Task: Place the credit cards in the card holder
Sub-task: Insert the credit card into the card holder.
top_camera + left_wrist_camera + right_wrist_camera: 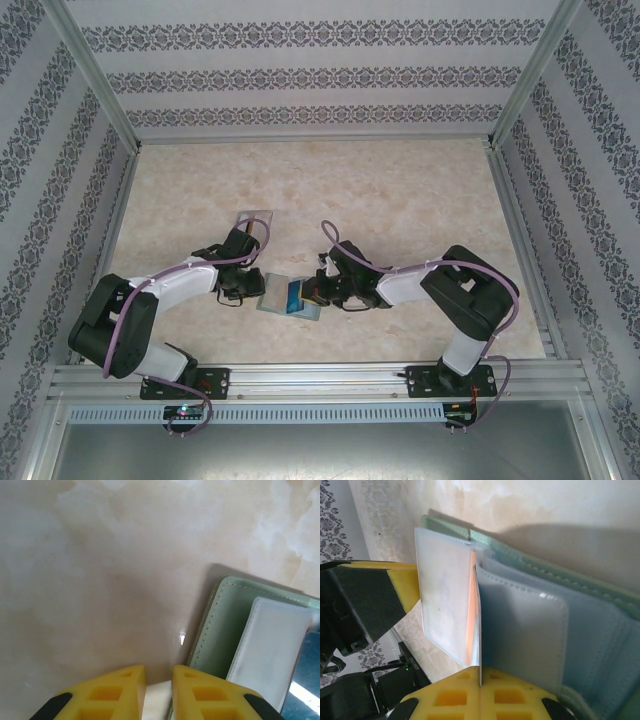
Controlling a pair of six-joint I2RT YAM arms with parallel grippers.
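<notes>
Low in the overhead view, aluminium mounting rail (320, 378): it crosses the frame from side to side and carries both arm bases.
Left arm (160, 290): white and black, looped with a purple cable (130, 320), bent from the lower left in toward the middle.
Right arm (450, 290): the same build, reaching in from the lower right.
Left gripper (159, 672): its yellow fingers (122, 692) stand at the bottom of the left wrist view with a narrow gap between them. A pale strip shows in that gap (whether it is pinched I cannot tell). The tips sit just beside the wallet's left edge.
Right gripper (480, 675): at the bottom of the right wrist view its yellow fingers are pressed together on the blue thin plastic card (471, 615). The card stands on edge and runs up among the wallet's clear leaves.
Sage-green folding wallet (272, 298): it lies open on the table just below the centre of the overhead view, between the two grippers. Its stitched green border and clear plastic inner pockets (270, 645) face up.
Blue thin plastic card (294, 297): it is held on edge by the right gripper over the open wallet's middle (a dark blue sliver at the lower right of the left wrist view).
Beige marbled tabletop (400, 200): it spreads across the centre of the frame.
Clear plastic slotted stand (253, 218): above and left of the wallet, apart from it.
Grey-and-white patterned walls (300, 80): they close off the top, left and right.
</notes>
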